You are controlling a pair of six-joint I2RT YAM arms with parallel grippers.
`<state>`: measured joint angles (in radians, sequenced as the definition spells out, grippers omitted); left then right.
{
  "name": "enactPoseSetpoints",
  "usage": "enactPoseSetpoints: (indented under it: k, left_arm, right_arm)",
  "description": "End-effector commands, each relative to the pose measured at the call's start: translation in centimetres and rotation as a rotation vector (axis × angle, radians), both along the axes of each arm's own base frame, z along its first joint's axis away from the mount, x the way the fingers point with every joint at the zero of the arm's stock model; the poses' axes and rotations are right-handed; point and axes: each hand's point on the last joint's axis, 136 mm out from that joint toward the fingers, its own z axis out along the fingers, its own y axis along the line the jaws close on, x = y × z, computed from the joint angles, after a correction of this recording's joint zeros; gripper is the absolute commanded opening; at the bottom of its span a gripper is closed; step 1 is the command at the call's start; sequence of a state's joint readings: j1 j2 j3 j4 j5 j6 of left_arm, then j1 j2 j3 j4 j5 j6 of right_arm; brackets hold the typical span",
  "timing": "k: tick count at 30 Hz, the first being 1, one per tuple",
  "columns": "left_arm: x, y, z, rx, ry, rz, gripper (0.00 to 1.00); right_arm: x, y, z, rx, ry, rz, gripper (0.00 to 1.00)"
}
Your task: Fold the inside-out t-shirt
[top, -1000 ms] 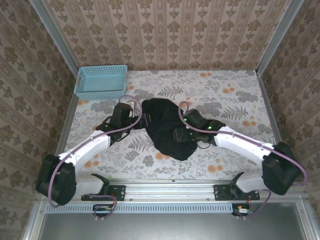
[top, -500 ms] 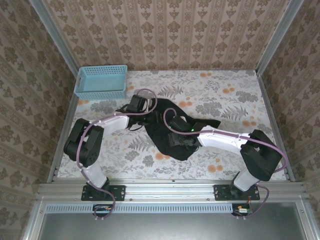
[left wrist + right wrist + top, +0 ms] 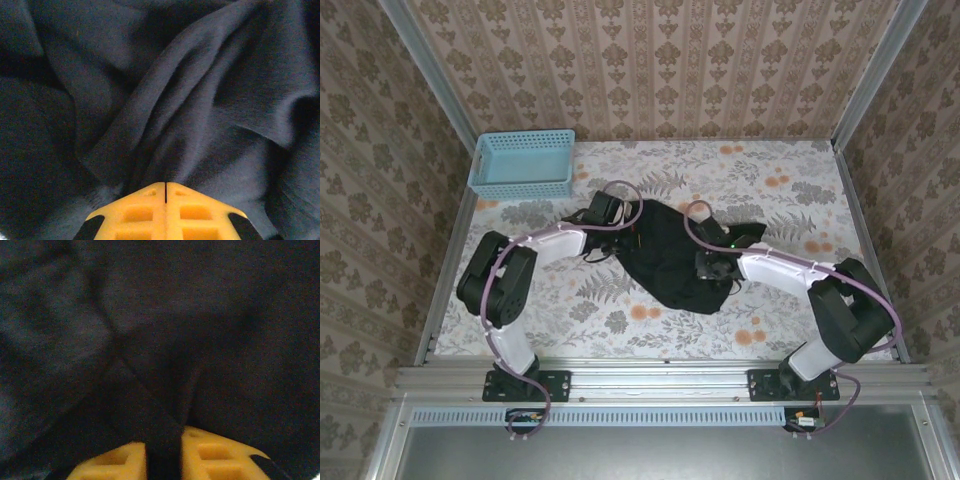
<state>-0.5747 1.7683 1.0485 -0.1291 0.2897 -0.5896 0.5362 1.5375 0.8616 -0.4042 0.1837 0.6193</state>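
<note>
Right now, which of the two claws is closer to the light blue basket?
Left. The left gripper pinches the left edge of the black t-shirt, a little nearer the arms' bases and to the right of the basket. The right gripper grips the shirt's right side, farther away.

No legible text, brand or number (wrist views dark, close; faint print perhaps missed).

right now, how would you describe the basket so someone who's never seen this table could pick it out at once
Start at the floral-patterned table and go to its far-left corner, against the wallpapered wall. The basket sits there, a low rectangular tub with slotted sides. It is light blue and rigid, unlike the crumpled black t-shirt mid-table.
</note>
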Motion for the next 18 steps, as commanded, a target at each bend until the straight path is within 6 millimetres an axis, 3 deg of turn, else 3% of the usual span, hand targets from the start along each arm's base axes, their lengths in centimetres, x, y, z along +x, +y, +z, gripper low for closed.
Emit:
enactPoseSetpoints:
  k: [1,5,9,13,18]
  left_arm:
    - [-0.2,0.1,3.6,0.003,-0.090,-0.020,0.00]
    - [-1.7,-0.1,5.2,-0.001,-0.132,-0.043,0.00]
    - [-1.9,0.2,5.9,-0.007,-0.149,-0.037,0.00]
    - [-1.7,-1.4,8.6,-0.083,-0.186,-0.061,0.00]
    - [-2.3,-4.7,14.5,-0.115,-0.292,-0.122,0.00]
  right_arm:
    - [0.5,-2.9,0.0,0.014,0.015,-0.076,0.18]
    - [1.5,-7.3,0.3,-0.012,0.030,-0.173,0.17]
    - [2.5,-10.0,2.5,-0.049,-0.017,-0.227,0.22]
    - [2.9,-8.8,5.1,-0.042,-0.087,-0.151,0.43]
    - [1.7,-7.2,9.1,-0.036,-0.208,-0.105,0.64]
